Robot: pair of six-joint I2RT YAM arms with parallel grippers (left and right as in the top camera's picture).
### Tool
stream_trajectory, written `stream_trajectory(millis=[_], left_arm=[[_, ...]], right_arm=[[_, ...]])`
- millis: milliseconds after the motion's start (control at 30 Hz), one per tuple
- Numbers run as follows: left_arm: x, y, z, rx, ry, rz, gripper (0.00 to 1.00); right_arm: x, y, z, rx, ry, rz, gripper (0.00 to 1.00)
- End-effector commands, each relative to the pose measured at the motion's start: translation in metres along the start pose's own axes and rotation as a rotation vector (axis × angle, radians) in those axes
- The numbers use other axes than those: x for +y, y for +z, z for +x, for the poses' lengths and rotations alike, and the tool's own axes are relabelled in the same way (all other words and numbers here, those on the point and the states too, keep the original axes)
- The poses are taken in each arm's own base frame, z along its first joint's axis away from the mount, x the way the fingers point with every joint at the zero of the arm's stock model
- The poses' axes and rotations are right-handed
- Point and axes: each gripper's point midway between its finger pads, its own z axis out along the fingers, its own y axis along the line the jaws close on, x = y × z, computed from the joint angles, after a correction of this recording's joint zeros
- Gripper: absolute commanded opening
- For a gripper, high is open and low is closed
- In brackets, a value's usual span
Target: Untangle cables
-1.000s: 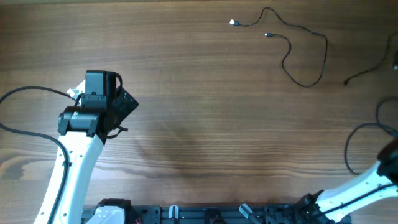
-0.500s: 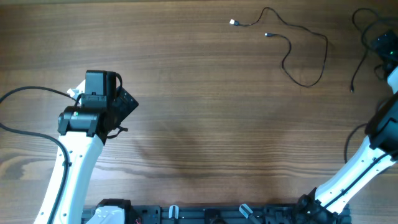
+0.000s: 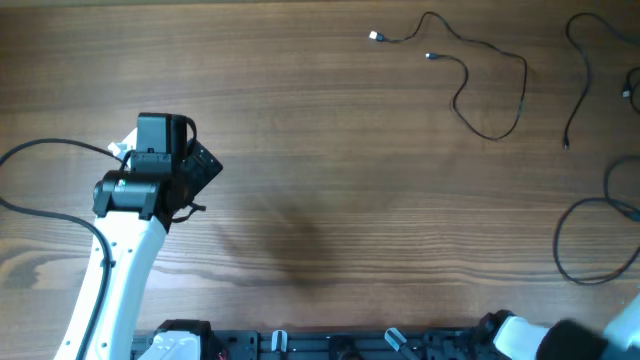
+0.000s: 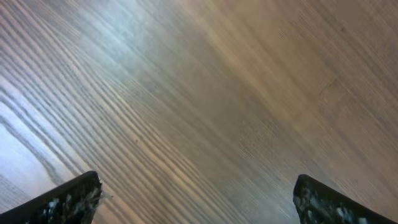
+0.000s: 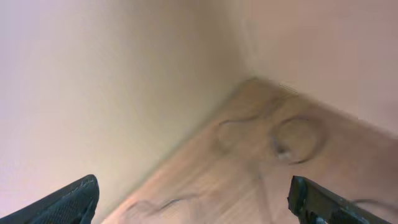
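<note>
The wide middle of the table is bare wood, and a gripper could pass there freely. On the left side the left arm stands in the way. In the far right corner lie the thin cables, and a thicker wire loop lies near the right edge.

worktop: wood, fine grain, I see a soft sheen
cables: black, matt
left gripper fingertips: black, rough-speckled
</note>
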Motion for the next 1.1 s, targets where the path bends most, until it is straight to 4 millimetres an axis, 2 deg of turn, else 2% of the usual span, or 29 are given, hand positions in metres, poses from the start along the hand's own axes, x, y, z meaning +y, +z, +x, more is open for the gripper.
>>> stream_trajectory(millis=[0, 100, 133, 200, 300, 333, 433, 467, 567, 1067], left_arm=[[0.003, -0.001, -0.003, -0.017, 0.01, -0.008, 1.0], [0.003, -0.001, -0.003, -0.017, 0.01, -0.008, 1.0], [0.003, -0.001, -0.003, -0.017, 0.01, -0.008, 1.0], [0.003, -0.001, -0.003, -0.017, 0.01, -0.008, 1.0], [0.003, -0.001, -0.003, -0.017, 0.01, -0.008, 1.0], [0.003, -0.001, -0.003, -0.017, 0.01, -0.008, 1.0], [0.003, -0.001, -0.003, -0.017, 0.01, -0.008, 1.0], [0.003, -0.001, -0.003, -0.017, 0.01, -0.008, 1.0], [0.003, -0.001, -0.003, -0.017, 0.01, -0.008, 1.0], [0.003, -0.001, -0.003, -0.017, 0.01, -0.008, 1.0]], right_arm=[[0.062, -0.069, 0.01, 0.033, -0.06, -0.261, 1.0], [0.068, -0.133, 0.026, 0.023, -0.185, -0.271, 1.0], [0.07, -0.146, 0.03, 0.019, -0.189, -0.277, 1.0], [0.078, -0.189, 0.047, 0.027, -0.194, -0.328, 1.0], [0.083, -0.224, 0.076, 0.108, -0.075, -0.373, 1.0], [0.076, -0.232, 0.095, 0.187, 0.026, -0.343, 1.0], [0.049, -0.242, 0.153, 0.427, 0.163, -0.197, 1.0], [0.041, -0.246, 0.165, 0.477, 0.182, -0.152, 0.99], [0.032, -0.242, 0.164, 0.46, 0.177, -0.104, 1.0], [0.032, -0.242, 0.164, 0.461, 0.177, -0.104, 1.0]])
